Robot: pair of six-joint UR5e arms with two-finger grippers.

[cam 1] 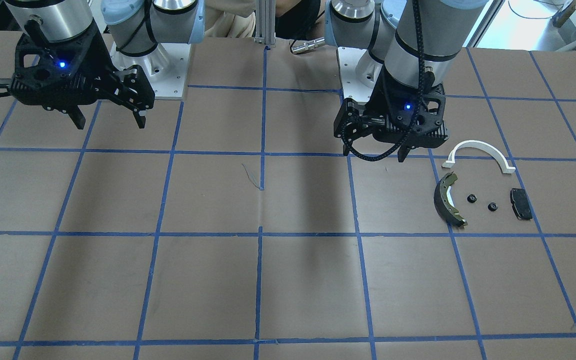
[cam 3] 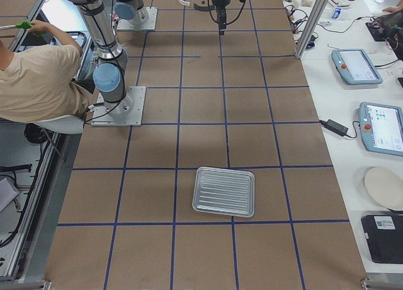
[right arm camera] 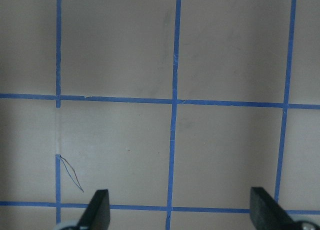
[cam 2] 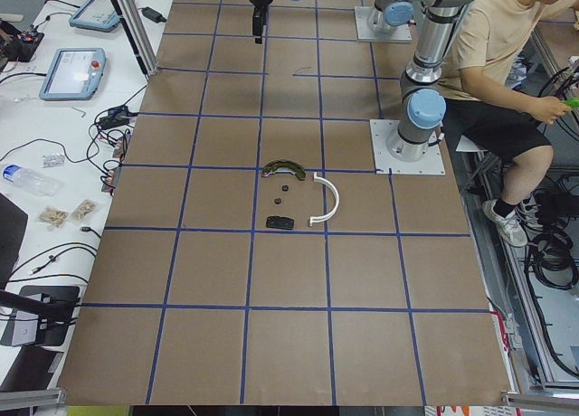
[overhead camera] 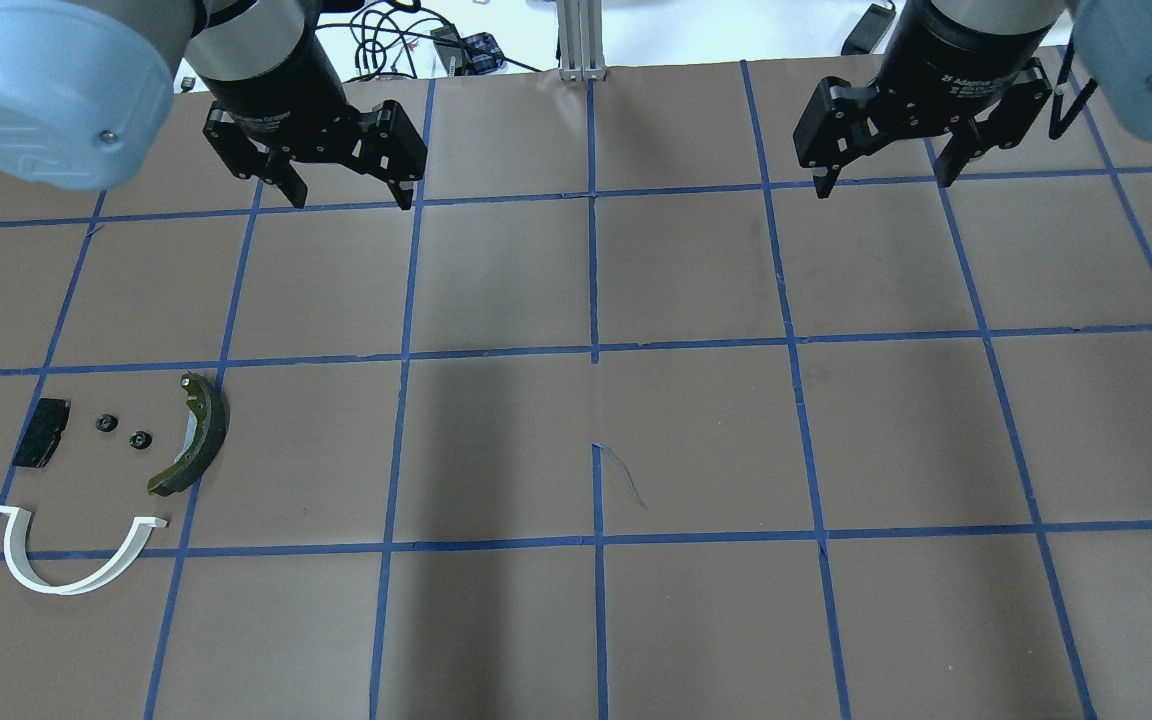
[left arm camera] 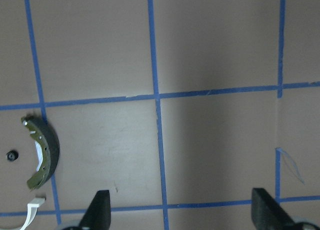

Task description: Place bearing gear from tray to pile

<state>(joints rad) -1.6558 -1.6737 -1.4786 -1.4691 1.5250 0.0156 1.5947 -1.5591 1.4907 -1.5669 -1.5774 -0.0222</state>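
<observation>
You have the brown, blue-taped tabletop (overhead camera: 576,430) with both arms raised above it. The left arm (overhead camera: 266,70) and the right arm (overhead camera: 966,40) each have the wrist turned straight down, well apart from one another. The left claw (overhead camera: 350,200) is released, its fingers spread wide. The right claw (overhead camera: 883,186) is likewise released. Look to the right end for the metal tray (cam 3: 224,191), which lies flat. At the left end you find the pile: a white half-ring (cam 1: 475,144) nearest the robot, a dark brake shoe (overhead camera: 206,440) beyond it, and a black pad (overhead camera: 41,432) further left. Between shoe and pad you see two small black bearing gears (overhead camera: 107,423) (overhead camera: 140,439), just beside each other on the tabletop and well below the left claw.
</observation>
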